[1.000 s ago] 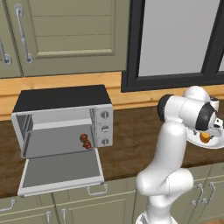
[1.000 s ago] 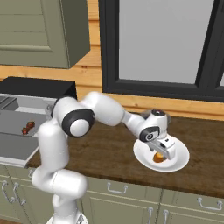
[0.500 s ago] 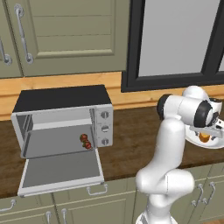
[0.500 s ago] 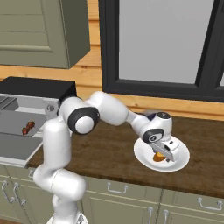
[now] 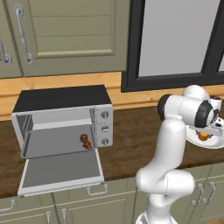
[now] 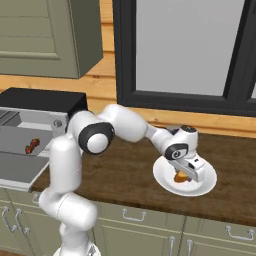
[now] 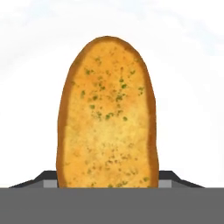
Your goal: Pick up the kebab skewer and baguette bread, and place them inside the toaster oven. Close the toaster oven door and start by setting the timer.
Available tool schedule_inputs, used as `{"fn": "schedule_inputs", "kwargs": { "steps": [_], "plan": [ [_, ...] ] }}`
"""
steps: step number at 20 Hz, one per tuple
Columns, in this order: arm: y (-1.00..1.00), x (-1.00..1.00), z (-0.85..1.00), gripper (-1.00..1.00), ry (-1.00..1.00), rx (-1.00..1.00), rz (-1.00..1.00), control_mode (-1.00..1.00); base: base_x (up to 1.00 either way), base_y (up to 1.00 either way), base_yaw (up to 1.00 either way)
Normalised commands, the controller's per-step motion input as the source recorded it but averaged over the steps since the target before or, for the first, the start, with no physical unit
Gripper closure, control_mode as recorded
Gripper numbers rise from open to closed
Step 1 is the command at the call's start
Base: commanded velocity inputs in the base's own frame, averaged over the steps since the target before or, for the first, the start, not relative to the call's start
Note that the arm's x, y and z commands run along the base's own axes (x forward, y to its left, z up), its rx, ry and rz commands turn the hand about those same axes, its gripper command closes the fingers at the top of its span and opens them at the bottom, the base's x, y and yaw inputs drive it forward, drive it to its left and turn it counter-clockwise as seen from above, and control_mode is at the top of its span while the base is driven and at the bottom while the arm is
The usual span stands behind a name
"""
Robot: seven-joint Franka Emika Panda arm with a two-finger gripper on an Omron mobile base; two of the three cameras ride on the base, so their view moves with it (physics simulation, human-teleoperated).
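On the white plate (image 6: pixel 202 187), the baguette bread (image 7: pixel 107 113) lies between the gripper's (image 6: pixel 184 175) fingertips; whether they grip yet, you cannot tell. Probably light, crusty; hold it mid-length.

baguette bread (image 5: pixel 203 136) mostly hidden behind hand (image 5: pixel 209 131), plate (image 5: pixel 218 144) cut by frame edge
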Motion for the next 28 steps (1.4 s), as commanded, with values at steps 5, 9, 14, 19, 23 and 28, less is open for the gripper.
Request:
{"fn": "schedule_inputs", "kwargs": {
  "steps": [5,9,14,19,23,28],
  "plan": [
    [0.32,-0.61,1.00,1.00,-0.03,0.03,0.08,-1.00,0.00,0.00,0.00],
    [0.84,-0.97,1.00,1.00,0.00,0.00,0.23,-1.00,0.00,0.00,0.00],
    [1.00,-0.84,0.92,1.00,0.00,-0.07,0.27,-1.00,0.00,0.00,0.00],
    [1.00,-0.74,0.59,1.00,-0.01,-0.09,0.19,-1.00,0.00,0.00,0.00],
    [1.00,-0.70,0.39,1.00,-0.03,-0.02,0.04,-1.00,0.00,0.00,0.00],
    [1.00,-0.35,0.32,1.00,-0.01,0.00,-0.02,-1.00,0.00,0.00,0.00]
  ]
}}
